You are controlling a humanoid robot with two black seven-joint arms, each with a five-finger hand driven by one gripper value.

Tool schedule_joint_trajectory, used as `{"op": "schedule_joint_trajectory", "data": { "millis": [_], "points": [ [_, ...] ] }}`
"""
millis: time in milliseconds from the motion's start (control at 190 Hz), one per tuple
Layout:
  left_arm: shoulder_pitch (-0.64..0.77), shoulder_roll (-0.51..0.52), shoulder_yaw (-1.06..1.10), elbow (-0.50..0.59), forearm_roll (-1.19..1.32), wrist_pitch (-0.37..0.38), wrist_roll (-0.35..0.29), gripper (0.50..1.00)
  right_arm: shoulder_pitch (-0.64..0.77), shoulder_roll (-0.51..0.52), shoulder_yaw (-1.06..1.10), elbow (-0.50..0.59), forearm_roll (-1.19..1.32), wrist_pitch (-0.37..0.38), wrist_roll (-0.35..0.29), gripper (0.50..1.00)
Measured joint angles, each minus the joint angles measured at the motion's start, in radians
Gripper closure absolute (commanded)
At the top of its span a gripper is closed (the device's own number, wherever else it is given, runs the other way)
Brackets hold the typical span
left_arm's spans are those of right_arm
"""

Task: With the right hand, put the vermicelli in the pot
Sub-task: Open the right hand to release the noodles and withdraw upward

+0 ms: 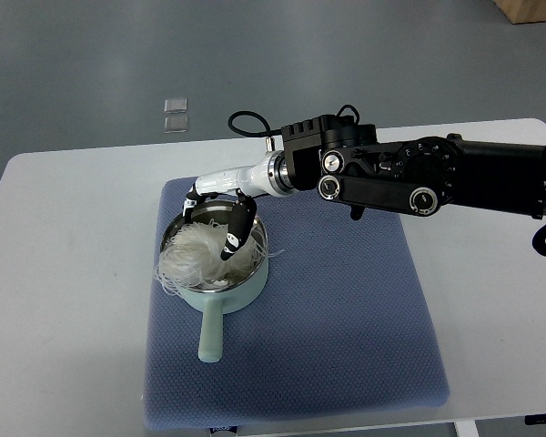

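Observation:
A pale green pot (217, 296) with a long handle (211, 334) stands on the blue mat, handle pointing toward the near edge. A bundle of white vermicelli (196, 255) lies in the pot, strands spilling over its left rim. My right arm reaches in from the right edge, and its hand (220, 217) hangs over the pot's far side. Its black-tipped fingers (237, 232) point down into the pot and touch the vermicelli. They are open and do not grip the strands. The left arm does not show.
The blue mat (346, 300) covers the middle of the white table (64, 273). Two small clear squares (175, 114) lie on the grey floor beyond the table's far edge. A brown box corner (532, 9) shows at the top right.

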Motion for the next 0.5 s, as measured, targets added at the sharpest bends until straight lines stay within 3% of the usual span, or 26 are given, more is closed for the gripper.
{"op": "schedule_joint_trajectory", "data": {
  "millis": [332, 501],
  "points": [
    [0.0, 0.0, 0.0, 0.0, 0.0, 0.0, 0.0, 0.5, -0.006, -0.152, 0.226, -0.001, 0.048, 0.005, 0.003, 0.576],
    [0.0, 0.0, 0.0, -0.005, 0.0, 0.0, 0.0, 0.5, -0.172, -0.225, 0.513, -0.017, 0.197, -0.005, 0.032, 0.576]
  ]
}}
